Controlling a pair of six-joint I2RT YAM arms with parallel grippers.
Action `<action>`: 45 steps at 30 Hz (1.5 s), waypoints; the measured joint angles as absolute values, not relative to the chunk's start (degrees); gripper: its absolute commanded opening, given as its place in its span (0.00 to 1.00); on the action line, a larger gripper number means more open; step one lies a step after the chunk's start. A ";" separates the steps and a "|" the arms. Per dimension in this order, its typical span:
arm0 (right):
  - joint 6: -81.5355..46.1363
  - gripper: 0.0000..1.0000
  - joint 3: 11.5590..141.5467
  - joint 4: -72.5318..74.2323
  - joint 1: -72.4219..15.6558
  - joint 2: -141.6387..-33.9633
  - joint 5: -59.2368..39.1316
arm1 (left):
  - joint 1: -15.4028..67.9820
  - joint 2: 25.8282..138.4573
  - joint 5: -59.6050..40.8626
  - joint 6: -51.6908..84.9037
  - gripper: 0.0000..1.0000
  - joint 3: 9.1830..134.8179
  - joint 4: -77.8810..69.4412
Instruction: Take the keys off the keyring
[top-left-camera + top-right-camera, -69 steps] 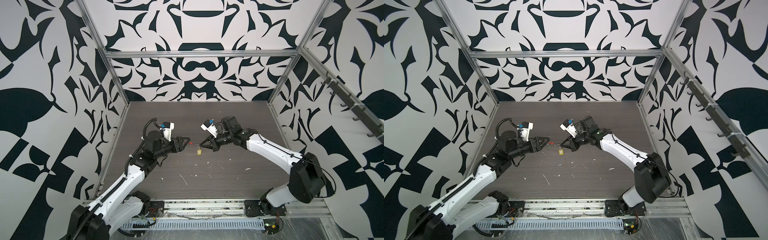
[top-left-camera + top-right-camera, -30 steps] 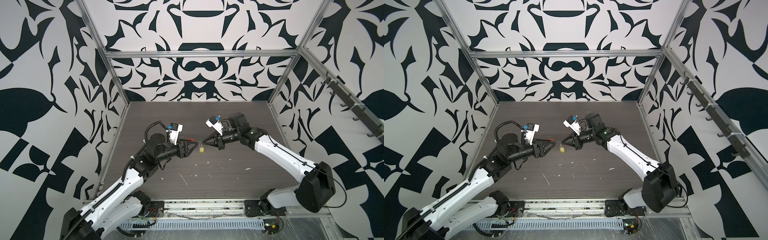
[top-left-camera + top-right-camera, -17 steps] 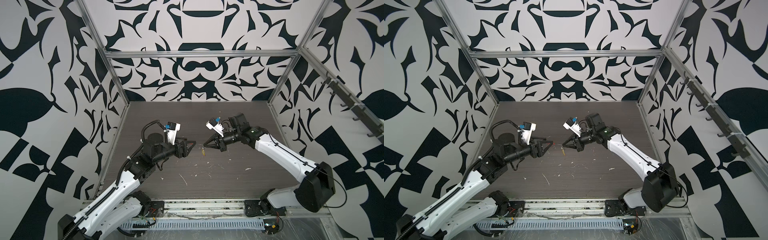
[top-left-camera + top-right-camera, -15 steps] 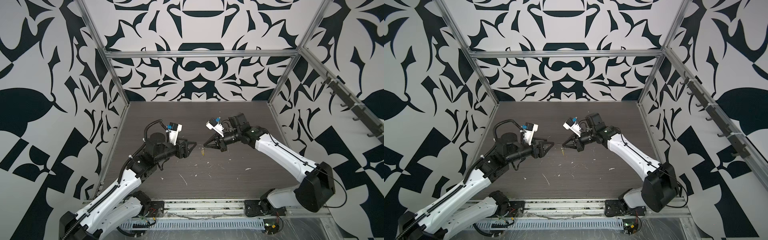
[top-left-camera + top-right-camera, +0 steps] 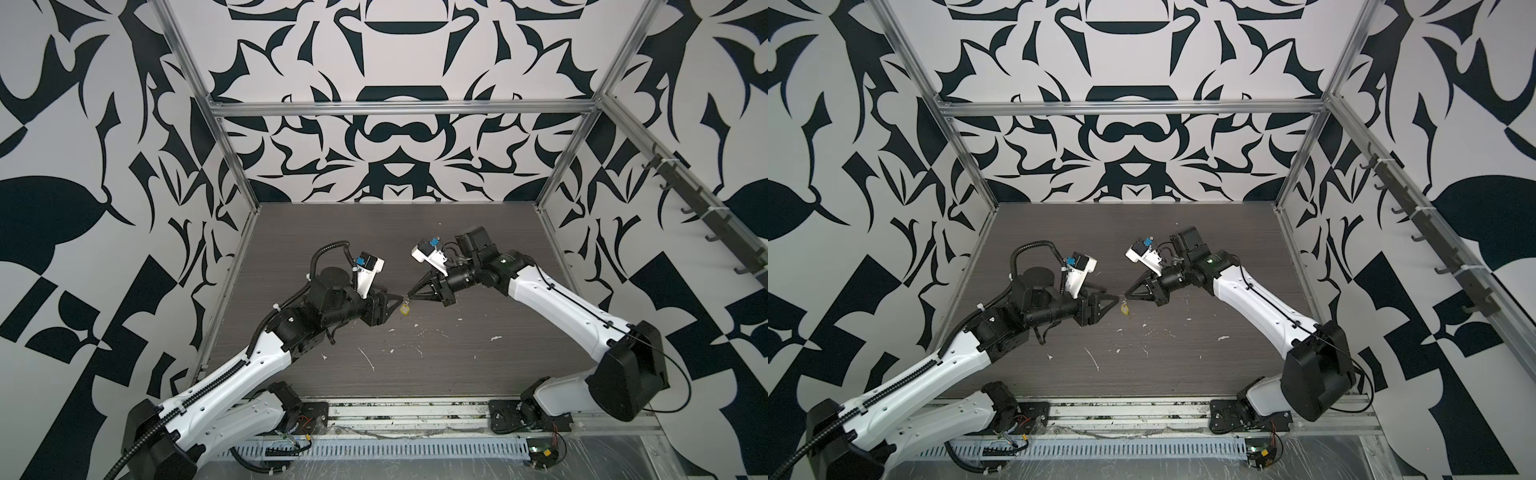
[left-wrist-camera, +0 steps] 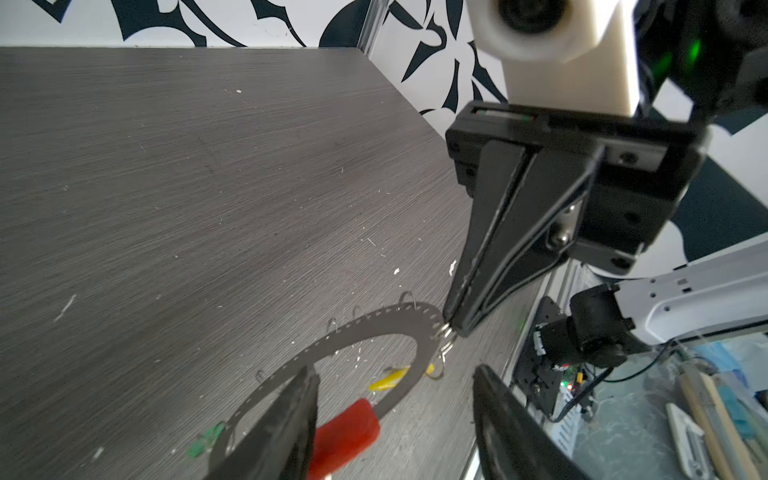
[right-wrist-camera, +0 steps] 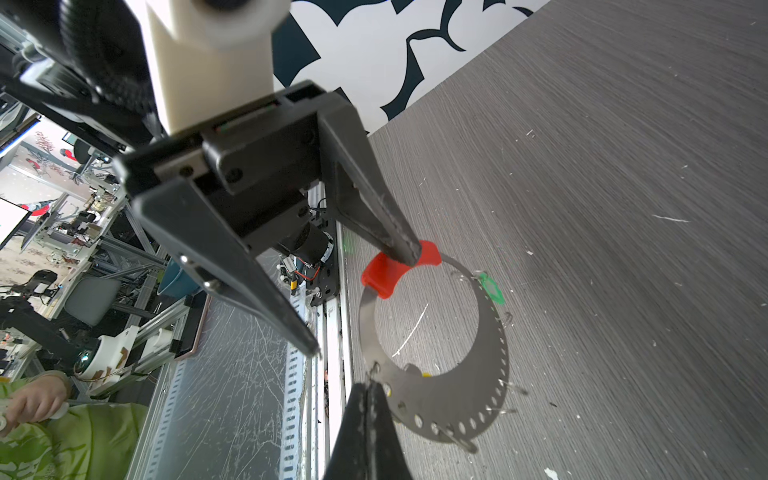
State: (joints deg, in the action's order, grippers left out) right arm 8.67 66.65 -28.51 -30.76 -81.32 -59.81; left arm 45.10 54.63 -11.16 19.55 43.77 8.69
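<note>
Over the desk (image 5: 374, 232) my right tool (image 6: 453, 326) is clamped on the rim of the keyring (image 7: 457, 399), holding it aloft alone. My left tool (image 7: 360, 305) gapes around the red sleeve (image 7: 386, 270), gripping nothing. If the left closes off-centre, I think it could wrench the keyring from that thin pinch, dropping the yellow-tagged key (image 6: 388, 380) and the green-tagged key (image 7: 492, 289) with it.
</note>
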 measured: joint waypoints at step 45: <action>-4.12 0.04 62.30 -14.09 -30.83 -76.51 -56.82 | 66.78 58.83 28.10 10.92 0.00 51.75 19.29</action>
State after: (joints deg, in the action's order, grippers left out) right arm -4.12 62.30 -14.09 -30.83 -76.51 -56.82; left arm 66.78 58.83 28.10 10.92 51.75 19.29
